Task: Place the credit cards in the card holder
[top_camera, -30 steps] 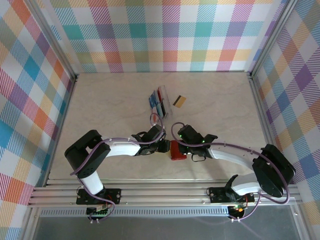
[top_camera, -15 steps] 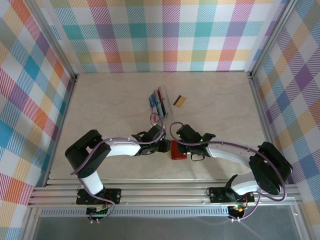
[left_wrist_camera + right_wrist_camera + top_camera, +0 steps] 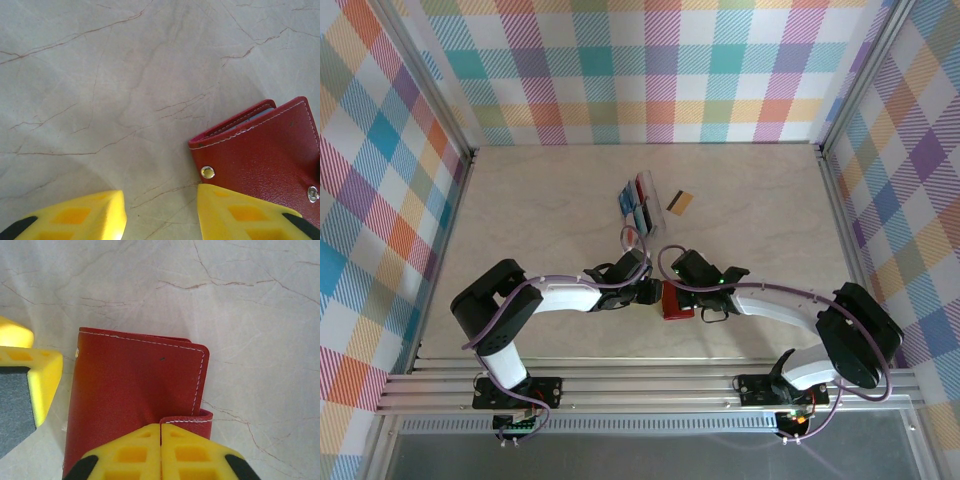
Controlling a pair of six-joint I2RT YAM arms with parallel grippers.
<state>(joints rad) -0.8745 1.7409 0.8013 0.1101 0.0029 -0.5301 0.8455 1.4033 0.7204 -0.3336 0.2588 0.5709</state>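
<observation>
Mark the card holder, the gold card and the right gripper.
card holder (image 3: 135, 385): right wrist view, middle of its red cover.
gold card (image 3: 681, 203): top view, centre of its face.
right gripper (image 3: 160, 440): right wrist view, seam between its shut fingertips.

Lighting's bright and really even, soft diffuse stuff with no hard glare on the table (image 3: 540, 200), just faint fuzzy shadows hugging the arms (image 3: 560, 297) in the top view, where the frame posts (image 3: 420, 75) lean outward like a wide lens. On the left wrist cam the table dims a bit just ahead of the left gripper (image 3: 160, 200), its yellow fingers (image 3: 75, 220) look soft up close, and the snap (image 3: 207, 172) on the card holder (image 3: 260, 150) catches a tiny glint. Right wrist cam is sharp on the leather grain ahead of the right gripper (image 3: 160, 440).
</observation>
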